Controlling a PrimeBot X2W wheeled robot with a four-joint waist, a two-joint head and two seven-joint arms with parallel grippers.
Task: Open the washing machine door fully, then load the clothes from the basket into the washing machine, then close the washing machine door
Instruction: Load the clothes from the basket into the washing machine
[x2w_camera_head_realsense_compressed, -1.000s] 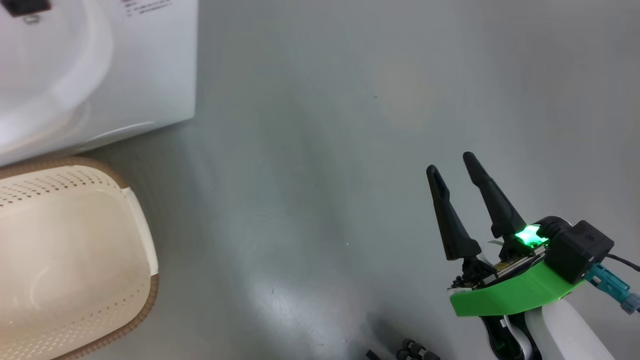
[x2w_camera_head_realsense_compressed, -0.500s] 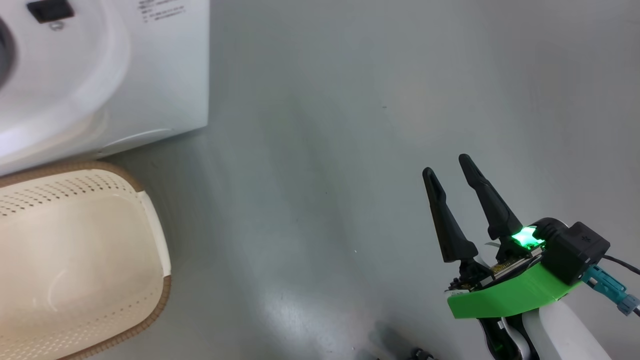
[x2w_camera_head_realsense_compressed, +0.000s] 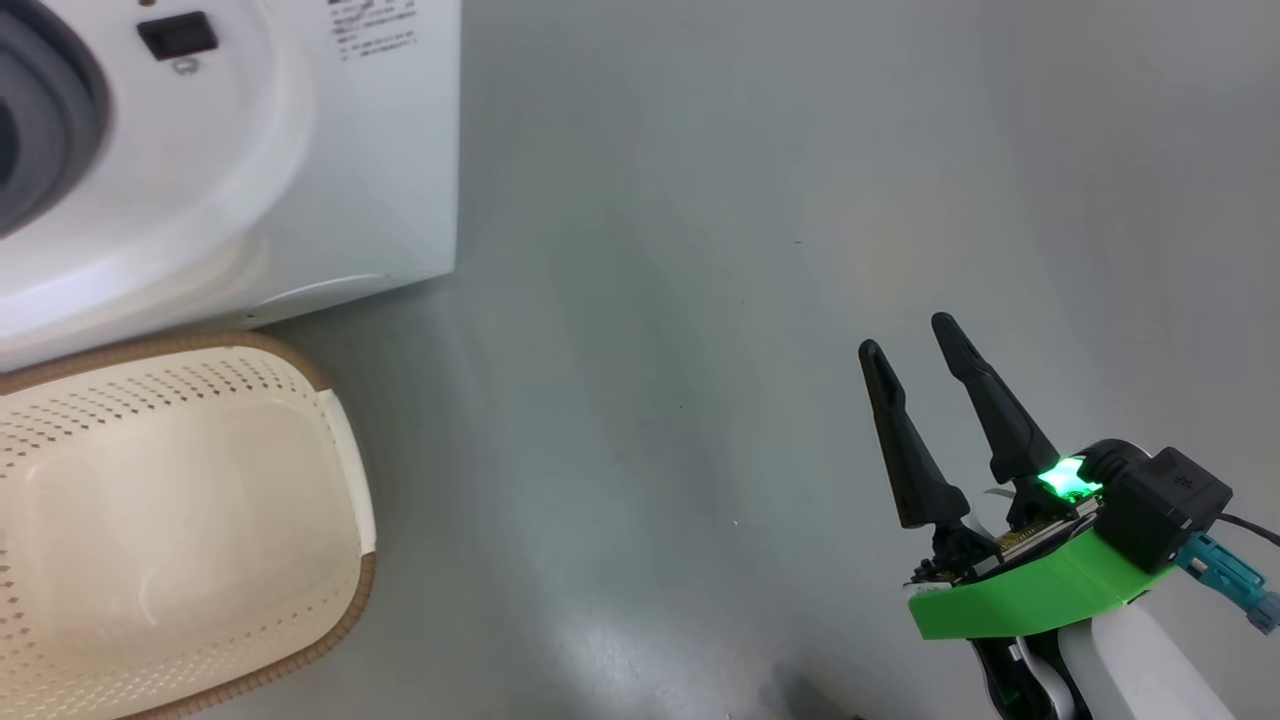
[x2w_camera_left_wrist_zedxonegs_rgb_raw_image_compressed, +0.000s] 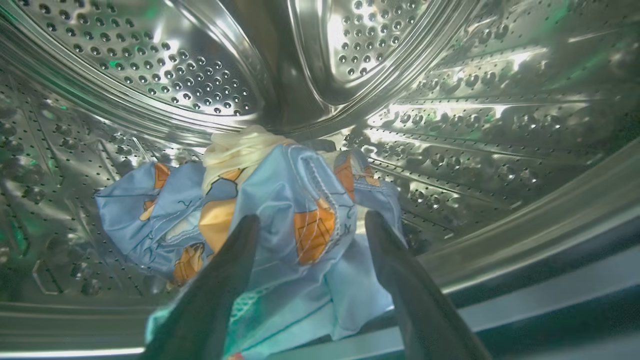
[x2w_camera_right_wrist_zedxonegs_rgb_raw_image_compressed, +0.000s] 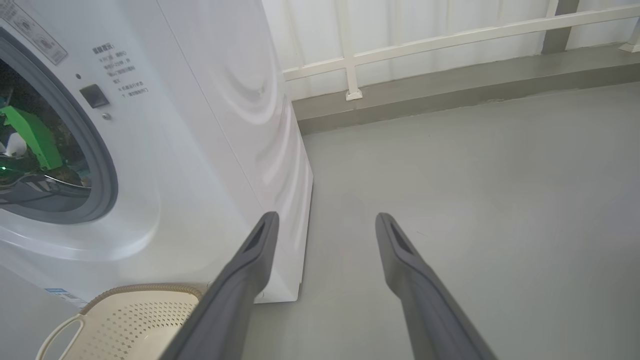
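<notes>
Inside the washing machine's steel drum (x2w_camera_left_wrist_zedxonegs_rgb_raw_image_compressed: 450, 125) lie the clothes (x2w_camera_left_wrist_zedxonegs_rgb_raw_image_compressed: 280, 200), a blue bundle with orange bear prints and a cream piece on top. My left gripper (x2w_camera_left_wrist_zedxonegs_rgb_raw_image_compressed: 311, 220) is open, its fingers spread either side of the bundle's near part. From outside, the white washing machine (x2w_camera_head_realsense_compressed: 300, 150) (x2w_camera_right_wrist_zedxonegs_rgb_raw_image_compressed: 200, 125) shows its grey gasket (x2w_camera_right_wrist_zedxonegs_rgb_raw_image_compressed: 102, 165), with my left arm's green part (x2w_camera_right_wrist_zedxonegs_rgb_raw_image_compressed: 30, 135) inside the opening. The cream basket (x2w_camera_head_realsense_compressed: 150, 400) (x2w_camera_right_wrist_zedxonegs_rgb_raw_image_compressed: 135, 315) stands in front of the machine with nothing in it. My right gripper (x2w_camera_head_realsense_compressed: 907, 336) (x2w_camera_right_wrist_zedxonegs_rgb_raw_image_compressed: 326, 220) hangs open over the floor to the machine's right. The washing machine door is out of view.
Bare grey floor (x2w_camera_head_realsense_compressed: 700, 300) stretches right of the machine and basket. A white railing (x2w_camera_right_wrist_zedxonegs_rgb_raw_image_compressed: 450, 35) over a grey kerb (x2w_camera_right_wrist_zedxonegs_rgb_raw_image_compressed: 450, 85) runs along the back wall behind the machine.
The head camera has turned, so the machine and basket sit further right and lower in its picture and the gasket has come into it. The right gripper stays open.
</notes>
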